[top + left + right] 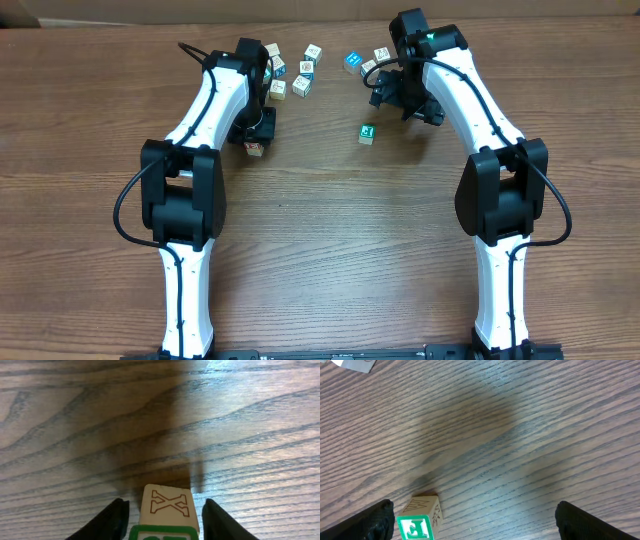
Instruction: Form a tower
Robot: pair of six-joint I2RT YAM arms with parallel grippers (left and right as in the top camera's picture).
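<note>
L gripper (163, 501) jaws slightly apart round X cube (170, 510), near mid-table. R gripper (475, 525) jaws spread wide by green cube (414, 527).

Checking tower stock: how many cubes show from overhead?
12: seven cubes beside the left arm, three cubes by the right gripper, green cube alone mid-table, one cube at the left gripper. Arms may hide more.

White arms (215, 100); black joints (185, 195); looping black cables (117, 212).
</note>
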